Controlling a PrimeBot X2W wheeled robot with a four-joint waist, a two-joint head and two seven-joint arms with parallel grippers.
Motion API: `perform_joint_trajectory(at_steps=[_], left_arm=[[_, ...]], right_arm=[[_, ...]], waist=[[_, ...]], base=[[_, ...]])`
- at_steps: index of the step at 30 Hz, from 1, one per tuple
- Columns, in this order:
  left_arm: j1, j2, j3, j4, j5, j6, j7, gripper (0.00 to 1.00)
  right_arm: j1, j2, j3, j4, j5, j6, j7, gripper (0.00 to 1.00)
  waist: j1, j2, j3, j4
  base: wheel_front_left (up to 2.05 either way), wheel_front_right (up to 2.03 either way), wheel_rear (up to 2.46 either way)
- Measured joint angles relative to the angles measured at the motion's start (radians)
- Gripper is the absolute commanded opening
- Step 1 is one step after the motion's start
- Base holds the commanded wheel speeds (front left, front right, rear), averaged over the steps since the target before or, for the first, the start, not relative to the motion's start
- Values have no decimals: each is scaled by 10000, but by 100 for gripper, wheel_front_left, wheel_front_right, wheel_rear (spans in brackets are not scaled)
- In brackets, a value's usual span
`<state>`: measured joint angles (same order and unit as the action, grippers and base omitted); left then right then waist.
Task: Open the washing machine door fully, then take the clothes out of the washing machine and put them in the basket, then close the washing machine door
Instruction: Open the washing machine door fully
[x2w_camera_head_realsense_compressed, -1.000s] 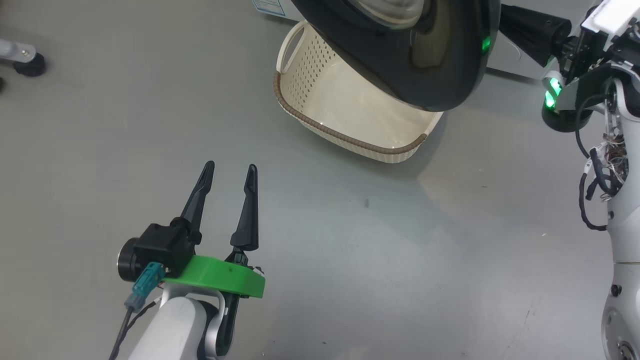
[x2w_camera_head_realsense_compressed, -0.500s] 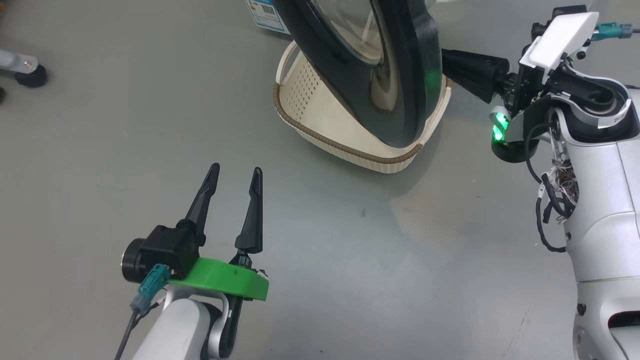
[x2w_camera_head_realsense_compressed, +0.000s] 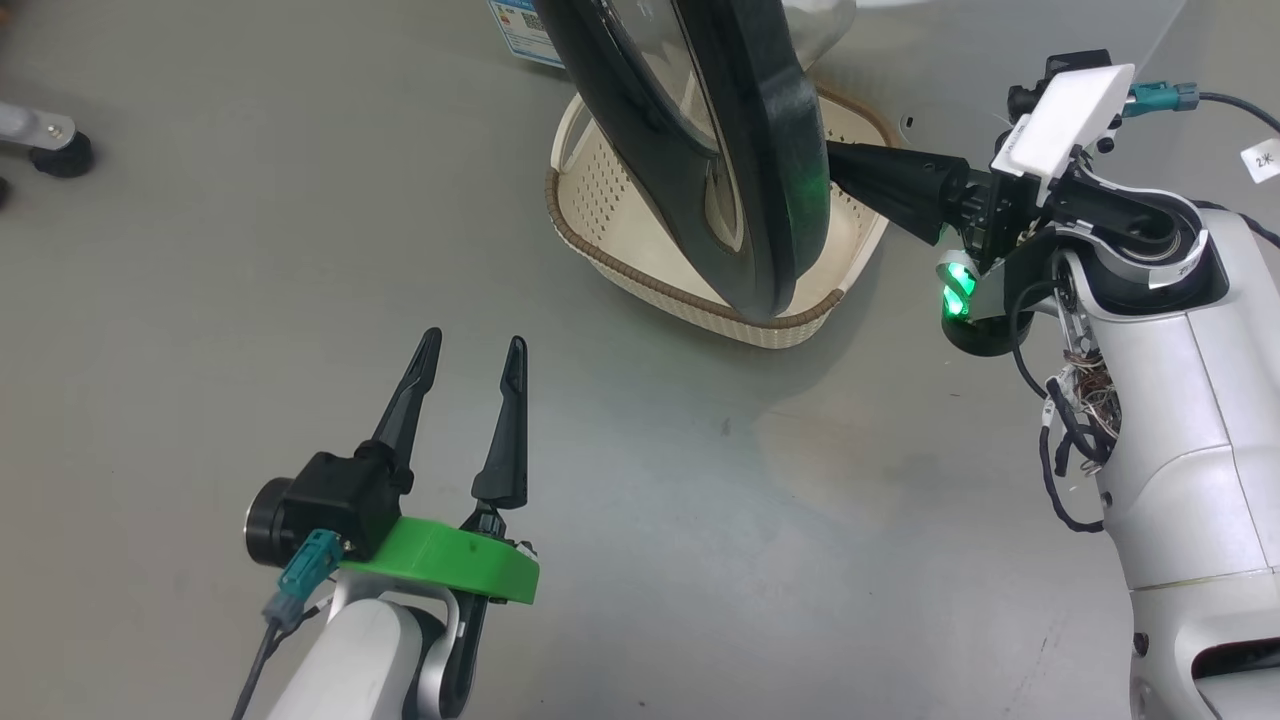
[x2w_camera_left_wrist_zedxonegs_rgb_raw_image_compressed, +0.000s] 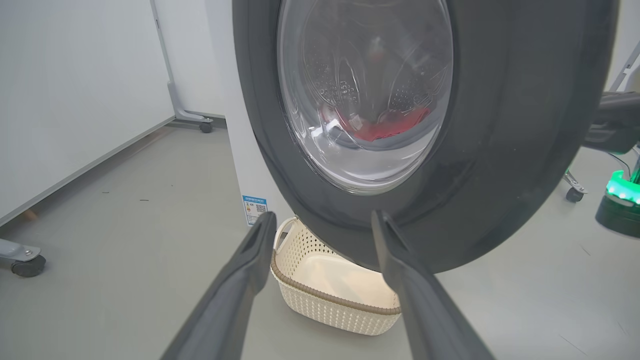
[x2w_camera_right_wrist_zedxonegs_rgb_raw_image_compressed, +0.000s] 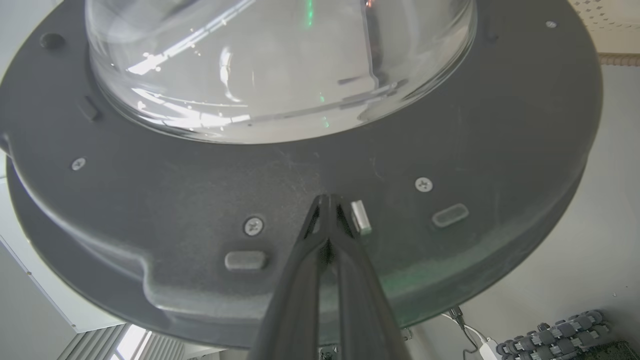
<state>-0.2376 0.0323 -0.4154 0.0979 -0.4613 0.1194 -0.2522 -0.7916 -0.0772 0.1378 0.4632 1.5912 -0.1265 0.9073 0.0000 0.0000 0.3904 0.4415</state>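
My right gripper (x2w_camera_right_wrist_zedxonegs_rgb_raw_image_compressed: 327, 200), clenched empty, presses the door (x2w_camera_right_wrist_zedxonegs_rgb_raw_image_compressed: 475, 150) on its inner face, above the basket (x2w_camera_head_realsense_compressed: 640, 268); my left gripper (x2w_camera_head_realsense_compressed: 470, 345) hangs open; clothes (x2w_camera_left_wrist_zedxonegs_rgb_raw_image_compressed: 385, 127) lie in the drum (x2w_camera_left_wrist_zedxonegs_rgb_raw_image_compressed: 345, 75); my tips may slip off, letting it swing back.

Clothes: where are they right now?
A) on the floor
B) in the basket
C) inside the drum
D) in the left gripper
C: the left wrist view shows the clothes red through the washing machine door glass, lying in the drum; the basket is bare inside where visible, and the left gripper is open, holding nothing.
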Motion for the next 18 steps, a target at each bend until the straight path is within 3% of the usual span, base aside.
perform_joint_trajectory(at_steps=[18], left_arm=[[28,0,-67,-13,-6,0,0,100]], right_arm=[[216,-4,1055,-253,786,0,21,0]], waist=[[0,0,-58,110]], base=[[0,0,0]])
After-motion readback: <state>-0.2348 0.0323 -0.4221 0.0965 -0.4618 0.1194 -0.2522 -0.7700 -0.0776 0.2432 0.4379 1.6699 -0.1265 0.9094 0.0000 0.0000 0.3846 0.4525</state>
